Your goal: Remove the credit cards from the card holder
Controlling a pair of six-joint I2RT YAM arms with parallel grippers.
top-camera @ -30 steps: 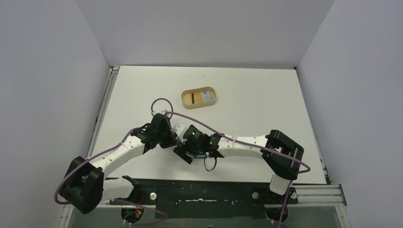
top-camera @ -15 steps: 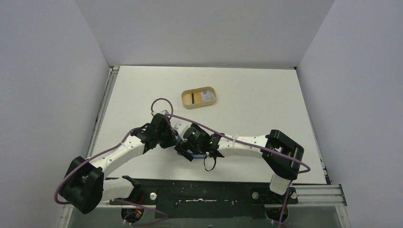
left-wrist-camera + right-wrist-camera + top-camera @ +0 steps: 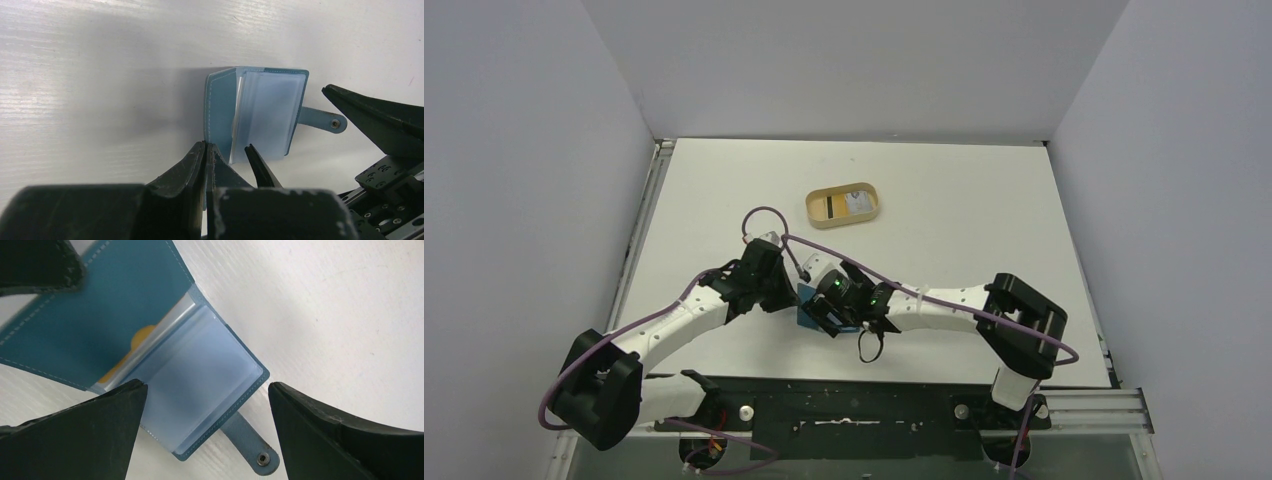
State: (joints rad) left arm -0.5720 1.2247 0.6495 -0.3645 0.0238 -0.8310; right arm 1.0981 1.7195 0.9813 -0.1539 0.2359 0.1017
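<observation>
Wallet (image 3: 260,110) open on table (image 3: 984,220), near front middle. Left gripper (image 3: 206,150) pinched shut on cover (image 3: 100,305), likely holding flap back. Right gripper (image 3: 207,386) spread wide over clear pockets (image 3: 200,385), seemingly lined up for card (image 3: 142,337) tucked inside.

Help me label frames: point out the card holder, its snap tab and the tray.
card holder (image 3: 100,305), right wrist view, teal cover.
snap tab (image 3: 317,118), left wrist view, strap middle.
tray (image 3: 810,208), top view, left rim.
</observation>
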